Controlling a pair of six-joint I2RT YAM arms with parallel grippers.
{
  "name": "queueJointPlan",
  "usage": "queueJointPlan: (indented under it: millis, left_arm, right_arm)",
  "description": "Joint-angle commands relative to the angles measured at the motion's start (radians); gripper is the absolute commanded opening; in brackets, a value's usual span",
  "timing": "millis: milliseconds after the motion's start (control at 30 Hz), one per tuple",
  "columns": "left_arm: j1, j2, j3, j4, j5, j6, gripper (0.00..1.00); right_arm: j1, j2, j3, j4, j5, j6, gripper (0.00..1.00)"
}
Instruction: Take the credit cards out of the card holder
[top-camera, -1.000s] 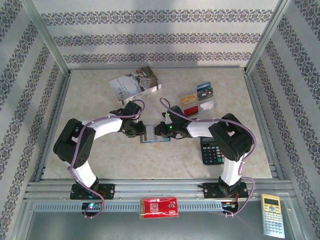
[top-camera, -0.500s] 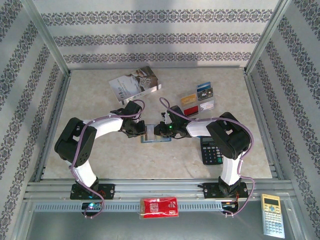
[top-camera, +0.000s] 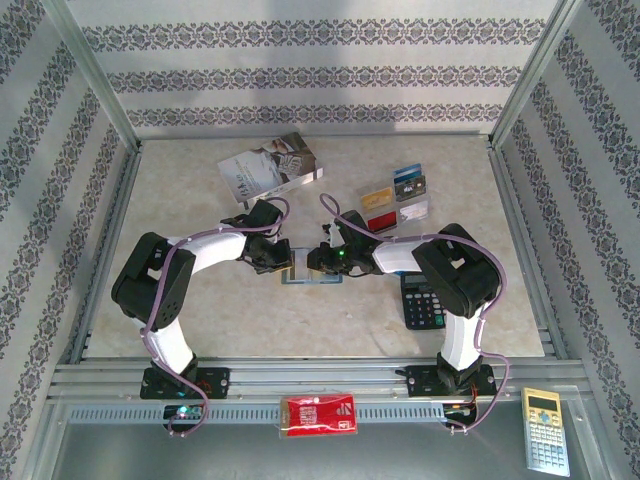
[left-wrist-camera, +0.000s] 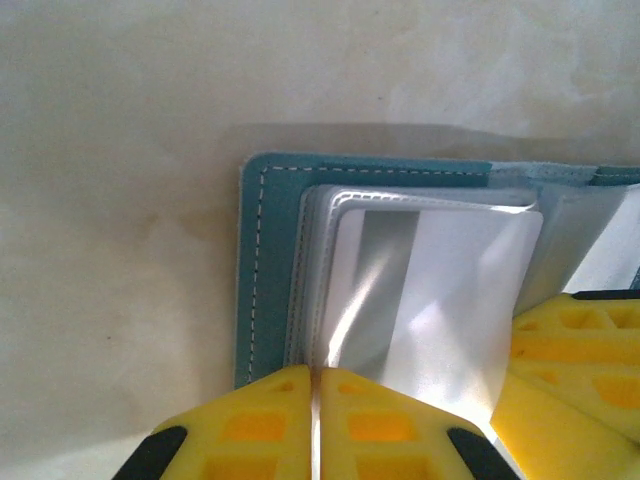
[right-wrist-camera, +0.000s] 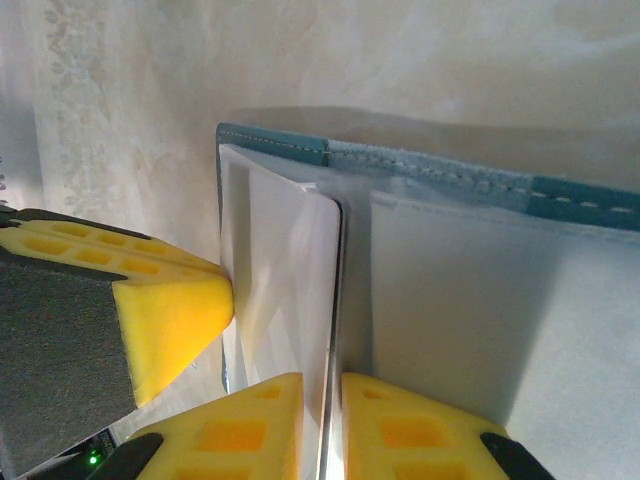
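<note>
Several cards (top-camera: 397, 197) lie out beyond the card holder (left-wrist-camera: 268, 300); left gripper (left-wrist-camera: 316, 395) clamps its clear sleeve (left-wrist-camera: 312, 300), right gripper (right-wrist-camera: 322, 400) straddles one card (right-wrist-camera: 300, 280) not yet out.

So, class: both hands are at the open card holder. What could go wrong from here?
1. The left hand is shut on the card holder at the pocket edge where the white card sits. If it pinches the card too, the card cannot slide out.
2. The right hand is about to grip only the card's thin edge, so it may slip off.
3. The two hands work very close together and could bump.
</note>
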Motion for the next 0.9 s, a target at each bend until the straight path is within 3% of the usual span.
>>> queueJointPlan:
  millis: [0,133,433,633,867]
  left_arm:
    - [-0.018,0.079,-0.029,0.021,0.064,0.022,0.08]
    - [-0.019,0.092,-0.036,0.053,0.132,0.032,0.09]
    - [-0.040,0.096,-0.007,0.004,0.113,0.066,0.09]
    - [-0.037,0.059,-0.013,-0.019,0.026,0.044,0.14]
    - [-0.016,-0.023,-0.042,-0.025,-0.070,0.011,0.22]
  right_arm:
    - [0.026,0.029,0.017,0.039,-0.021,-0.004,0.18]
    - [0.039,0.029,0.028,0.021,-0.001,-0.005,0.16]
    - [0.079,0.022,0.081,-0.105,0.092,-0.024,0.12]
    - [0.082,-0.022,0.078,-0.176,0.169,-0.027,0.01]
    - [0.056,-0.110,0.044,-0.231,0.221,-0.035,0.00]
